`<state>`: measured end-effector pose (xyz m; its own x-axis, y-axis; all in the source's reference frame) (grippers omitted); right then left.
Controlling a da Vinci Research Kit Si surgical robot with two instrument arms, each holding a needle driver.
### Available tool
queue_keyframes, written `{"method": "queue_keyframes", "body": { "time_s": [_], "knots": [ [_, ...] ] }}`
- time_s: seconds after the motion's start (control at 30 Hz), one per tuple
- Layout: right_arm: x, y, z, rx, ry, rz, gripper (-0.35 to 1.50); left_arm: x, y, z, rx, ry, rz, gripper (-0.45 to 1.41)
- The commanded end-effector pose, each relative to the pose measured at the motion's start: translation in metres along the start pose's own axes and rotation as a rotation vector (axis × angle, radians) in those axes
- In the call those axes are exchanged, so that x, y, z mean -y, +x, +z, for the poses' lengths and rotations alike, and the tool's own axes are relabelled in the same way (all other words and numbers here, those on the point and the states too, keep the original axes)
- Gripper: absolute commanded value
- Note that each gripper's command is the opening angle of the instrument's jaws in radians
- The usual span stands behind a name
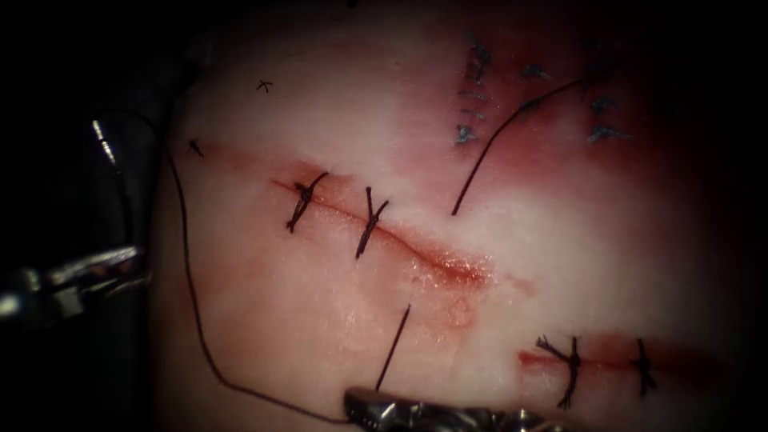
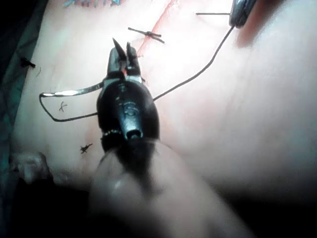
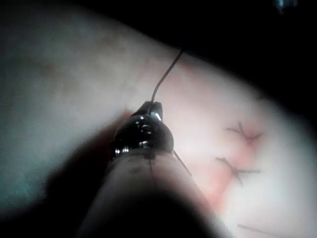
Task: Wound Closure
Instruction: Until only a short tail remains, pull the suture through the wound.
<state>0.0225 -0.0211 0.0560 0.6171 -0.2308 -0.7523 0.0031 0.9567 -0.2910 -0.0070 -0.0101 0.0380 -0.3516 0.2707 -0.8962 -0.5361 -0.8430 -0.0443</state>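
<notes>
The tissue carries a slanted cut with two dark stitches on its left half. My left tool sits off the tissue's left edge. Its jaws are closed on the curved needle near its pointed end. The needle is out of the tissue. Thread runs from the needle's tail down the left side and along the front to my right tool, which is shut on it. A short strand rises from those jaws toward the cut.
A loose length of thread lies above the cut's right end. A second, stitched cut sits at lower right. Blue marks and red fluid stain the upper right. Darkness borders the tissue's left edge.
</notes>
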Motion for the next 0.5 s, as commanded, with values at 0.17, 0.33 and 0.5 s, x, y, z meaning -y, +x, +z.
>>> {"method": "queue_keyframes", "body": {
  "time_s": [0.17,0.33,0.5],
  "knots": [
    [0.0006,0.0022,0.0007,-0.019,0.000,-0.003,-0.35,0.0002,-0.0002,0.0008,-0.002,0.002,0.001,-0.35],
    [0.0011,0.0031,0.0008,-0.041,0.004,0.021,-0.35,0.0001,-0.0001,0.0008,-0.004,0.000,0.002,-0.35],
    [0.0018,0.0043,0.0009,-0.049,0.012,0.019,-0.35,0.0001,-0.0001,0.0007,-0.003,0.001,0.002,-0.35]
  ]
}}
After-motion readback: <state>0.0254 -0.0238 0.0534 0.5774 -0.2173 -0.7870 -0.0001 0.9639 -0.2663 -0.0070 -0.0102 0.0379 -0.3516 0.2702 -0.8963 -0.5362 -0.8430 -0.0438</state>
